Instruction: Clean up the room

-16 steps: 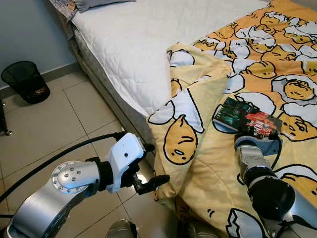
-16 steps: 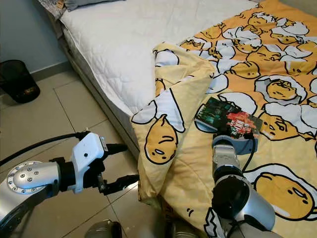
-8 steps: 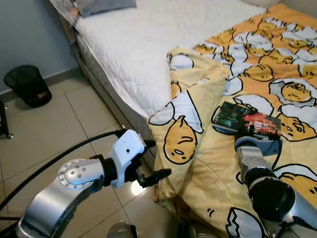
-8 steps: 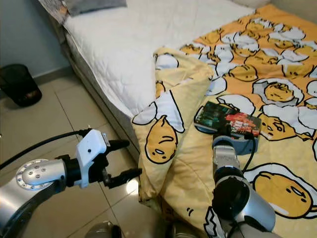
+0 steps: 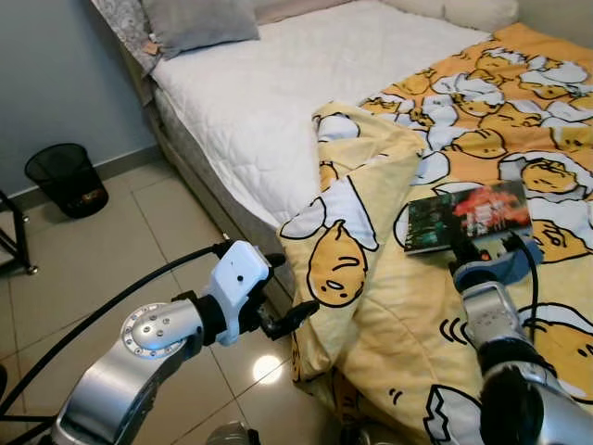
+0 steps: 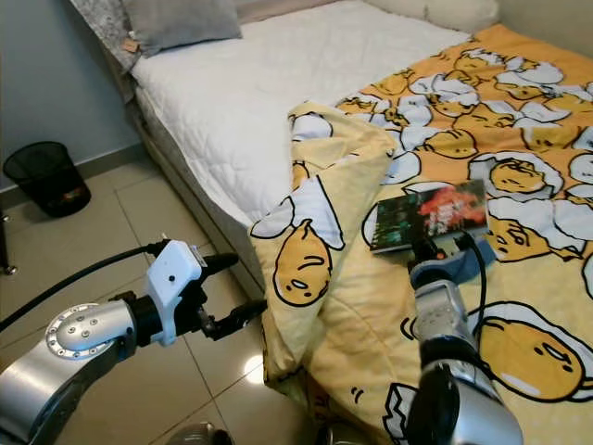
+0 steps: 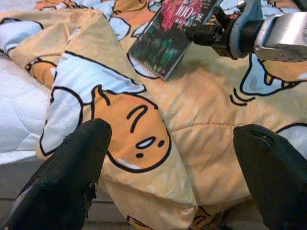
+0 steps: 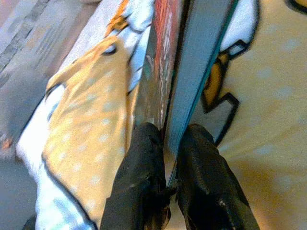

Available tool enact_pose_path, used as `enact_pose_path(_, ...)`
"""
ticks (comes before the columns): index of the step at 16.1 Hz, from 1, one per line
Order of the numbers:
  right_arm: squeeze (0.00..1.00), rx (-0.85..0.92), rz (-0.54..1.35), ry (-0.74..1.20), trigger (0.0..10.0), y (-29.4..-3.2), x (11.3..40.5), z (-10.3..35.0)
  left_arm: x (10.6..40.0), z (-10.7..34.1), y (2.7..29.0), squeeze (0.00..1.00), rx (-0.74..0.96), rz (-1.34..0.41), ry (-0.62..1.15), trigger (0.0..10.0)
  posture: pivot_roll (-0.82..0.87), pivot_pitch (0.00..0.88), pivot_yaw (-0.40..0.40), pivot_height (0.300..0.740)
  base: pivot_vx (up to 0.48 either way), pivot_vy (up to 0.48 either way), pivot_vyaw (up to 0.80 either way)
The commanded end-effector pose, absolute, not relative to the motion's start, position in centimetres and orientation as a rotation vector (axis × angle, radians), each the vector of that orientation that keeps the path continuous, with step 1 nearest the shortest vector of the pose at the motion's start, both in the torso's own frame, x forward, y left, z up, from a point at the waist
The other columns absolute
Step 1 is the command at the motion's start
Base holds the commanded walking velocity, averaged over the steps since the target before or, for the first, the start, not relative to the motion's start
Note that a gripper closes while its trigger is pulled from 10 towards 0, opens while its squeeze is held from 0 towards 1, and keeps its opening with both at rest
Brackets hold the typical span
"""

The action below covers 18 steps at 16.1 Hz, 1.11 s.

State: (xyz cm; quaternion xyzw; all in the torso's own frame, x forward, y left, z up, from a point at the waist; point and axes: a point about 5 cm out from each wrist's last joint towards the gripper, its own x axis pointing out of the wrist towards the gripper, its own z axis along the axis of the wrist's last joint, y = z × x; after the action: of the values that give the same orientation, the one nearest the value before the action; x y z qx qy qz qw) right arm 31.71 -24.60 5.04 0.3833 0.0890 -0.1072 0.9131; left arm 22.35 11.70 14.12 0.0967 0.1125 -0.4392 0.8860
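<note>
So it's a bedroom with a pale tiled floor point(image 5: 111, 250) and a grey-blue wall, and off on the far left there's a black mesh wastebasket point(image 5: 66, 179) sitting against the wall. Next over is the bed point(image 5: 278, 102), white quilted mattress cover on the near side with a grey pillow point(image 5: 199, 20) up at the head. The left end effector point(image 5: 289, 318) hangs over the floor just beside the bed's edge, fingers spread wide with nothing between them, right by the folded-back corner of the duvet point(image 5: 361, 232). That duvet is yellow-orange with a cartoon egg-yolk print all over, and its corner is flopped over and drooping off the side of the bed. Further right, the right end effector point(image 5: 460, 248) is clamped on the edge of a book point(image 5: 468, 217), which sits slightly lifted over the duvet. The book's a paperback with a dark green and red cover, white text on it, too small to read properly.
</note>
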Motion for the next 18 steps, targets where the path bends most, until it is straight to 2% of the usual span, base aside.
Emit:
enact_pose_path(1, 0.00, 0.782, -0.124, 0.191, 0.0, -24.2, 32.2, 6.0, 22.3, 14.0, 11.8, 0.79, 0.215, -0.900, 0.233, 10.0, -0.02, 0.000, 0.023, 0.740, 0.000, 0.000, 0.00)
enact_pose_path(3, 0.00, 0.900, -0.009, 0.239, 0.0, -24.7, 31.1, 5.9, 22.3, 14.2, 12.1, 0.78, 0.218, -0.897, 0.224, 10.0, -0.01, 0.000, 0.014, 0.740, 0.000, 0.000, 0.00)
enact_pose_path(4, 0.00, 0.817, -0.004, 0.221, 0.0, -25.3, 30.7, 6.0, 22.4, 14.1, 12.4, 0.78, 0.230, -0.888, 0.219, 10.0, -0.01, 0.000, 0.014, 0.740, 0.000, 0.000, 0.00)
enact_pose_path(5, 0.00, 0.642, -0.008, 0.184, 0.0, -26.0, 30.5, 6.7, 22.5, 14.1, 12.6, 0.78, 0.240, -0.871, 0.212, 10.0, -0.02, 0.000, 0.014, 0.740, 0.000, 0.000, 0.00)
enact_pose_path(7, 0.00, 0.459, 0.042, 0.116, 0.0, -25.8, 30.4, 8.5, 22.9, 14.1, 12.9, 0.78, 0.248, -0.835, 0.194, 10.0, -0.02, 0.000, 0.014, 0.740, 0.000, 0.000, 0.00)
enact_pose_path(9, 0.00, 0.497, 0.065, 0.006, 0.0, -25.5, 30.0, 10.4, 23.7, 14.3, 13.3, 0.78, 0.245, -0.753, 0.164, 10.0, -0.04, 0.000, 0.019, 0.740, 0.000, 0.000, 0.00)
enact_pose_path(12, 0.00, 0.512, 0.200, -0.019, 0.0, -24.7, 29.4, 11.3, 25.3, 14.8, 14.1, 0.77, 0.207, -0.668, 0.128, 10.0, -0.05, 0.000, 0.033, 0.740, 0.000, 0.000, 0.00)
enact_pose_path(13, 0.00, 0.494, 0.314, -0.010, 0.0, -24.2, 29.3, 11.8, 26.4, 15.7, 14.8, 1.00, 0.126, -0.664, 0.107, 10.0, -0.06, 0.000, 0.040, 0.740, 0.000, 0.000, 0.00)
enact_pose_path(15, 0.00, 0.439, 0.479, 0.013, 0.0, -23.4, 29.1, 12.7, 27.8, 17.5, 16.1, 1.00, 0.038, -0.676, 0.052, 10.0, -0.06, 0.000, 0.042, 0.740, 0.000, 0.000, 0.00)
enact_pose_path(16, 0.00, 0.418, 0.625, 0.036, 0.0, -22.6, 28.8, 13.5, 28.5, 18.8, 17.3, 1.00, 0.016, -0.697, 0.021, 10.0, -0.06, 0.000, 0.038, 0.740, 0.000, 0.000, 0.00)
enact_pose_path(18, 0.00, 0.417, 0.731, 0.046, 0.0, -21.8, 28.5, 14.2, 29.0, 19.5, 17.9, 1.00, -0.003, -0.719, 0.010, 10.0, -0.05, 0.000, 0.032, 0.740, 0.000, 0.000, 0.00)
